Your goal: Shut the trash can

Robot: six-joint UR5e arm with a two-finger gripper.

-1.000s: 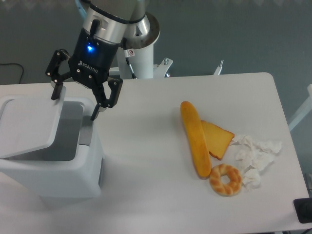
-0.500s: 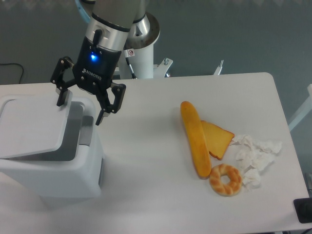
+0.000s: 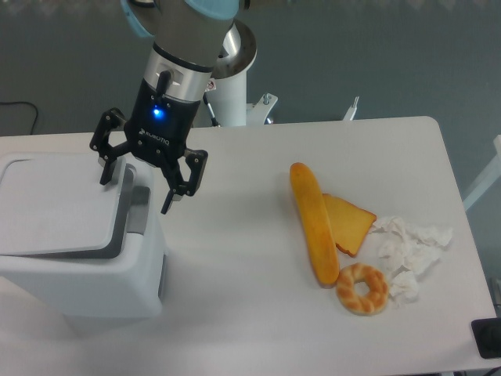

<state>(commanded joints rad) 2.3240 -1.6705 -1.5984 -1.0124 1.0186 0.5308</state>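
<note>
At the left end of the white desk (image 3: pixel 235 258) sits the trash can (image 3: pixel 86 278), a big white box with round corners. The claw (image 3: pixel 135 193) hangs right over the can's back right corner, with its two black fingers spread wide and holding nothing. One finger (image 3: pixel 106 168) points down at the right edge of the lid (image 3: pixel 59 207), very close to it, but I cannot tell if it touches. The other finger (image 3: pixel 171 200) hangs past the can's right side, over the desk. The lid is flat and white and lies nearly shut, tipped up just a little, so a thin grey strip of the inside shows along its front and right edges. The can stands upright with its opening facing up, and its long side runs left to right across the picture. Its left side goes out of the picture. To the right of the can there is a wide bare stretch of desk. Far to the right lie a long bread loaf (image 3: pixel 313 223), a slice of cheese (image 3: pixel 352 223) just beside it, a bread ring (image 3: pixel 362 288) and some crumpled white paper (image 3: pixel 411 251) near the desk's right edge.
</note>
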